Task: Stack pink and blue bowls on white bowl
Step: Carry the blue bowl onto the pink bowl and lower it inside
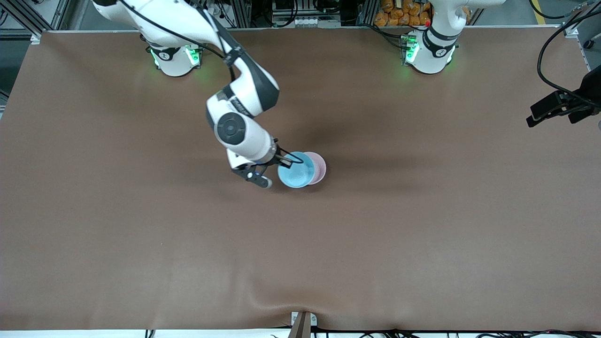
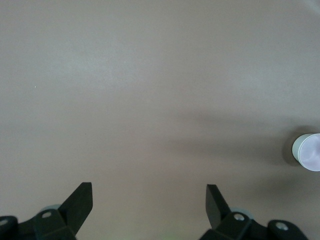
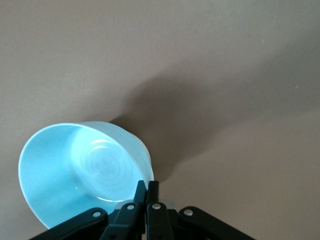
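Brown table cover (image 1: 141,244) is lying flat across the whole table, wrinkling slightly at the edge nearest the front camera, where a small bracket (image 1: 303,323) is sitting, and orange packets (image 1: 401,13) are showing above the table's top edge.

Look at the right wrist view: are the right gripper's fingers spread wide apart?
No: the right gripper has its fingers pinched together on the rim of the blue bowl.

Counter (image 1: 141,244): we see a brown cover over its whole top, rippled at the edge nearest the front camera.
On it: we see a pink bowl (image 1: 320,165) near the middle, and both arm bases.
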Tool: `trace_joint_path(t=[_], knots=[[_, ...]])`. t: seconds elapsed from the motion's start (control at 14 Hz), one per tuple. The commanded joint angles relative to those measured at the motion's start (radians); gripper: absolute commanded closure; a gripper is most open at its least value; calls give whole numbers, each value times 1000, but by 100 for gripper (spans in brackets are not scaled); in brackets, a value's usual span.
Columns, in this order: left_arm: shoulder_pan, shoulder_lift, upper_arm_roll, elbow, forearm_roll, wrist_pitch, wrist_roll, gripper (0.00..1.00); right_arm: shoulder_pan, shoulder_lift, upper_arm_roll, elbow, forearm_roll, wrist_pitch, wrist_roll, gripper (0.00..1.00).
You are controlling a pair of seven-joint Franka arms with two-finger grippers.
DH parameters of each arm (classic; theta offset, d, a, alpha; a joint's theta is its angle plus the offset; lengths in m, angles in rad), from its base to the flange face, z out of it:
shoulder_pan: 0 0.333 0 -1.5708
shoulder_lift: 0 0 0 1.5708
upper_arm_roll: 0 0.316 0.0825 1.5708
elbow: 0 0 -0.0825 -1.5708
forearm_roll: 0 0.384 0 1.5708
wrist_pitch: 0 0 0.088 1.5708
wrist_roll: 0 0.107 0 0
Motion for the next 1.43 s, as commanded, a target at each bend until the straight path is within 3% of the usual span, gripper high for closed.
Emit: trace_joint_path(t=[0.0, 0.36, 1.29, 1.36], knots=[[4, -11, -2, -10, -10, 9, 18, 0, 16, 3, 7, 30, 15, -14, 59, 100], [7, -15, 1, -10, -12, 9, 20, 0, 42, 56, 7, 30, 12, 77, 75, 100], [7, -12, 1, -10, -18, 15, 24, 0, 71, 90, 6, 23, -23, 74, 73, 100], [5, -11, 1, -10, -18, 15, 24, 0, 71, 90, 4, 24, -23, 69, 72, 90]])
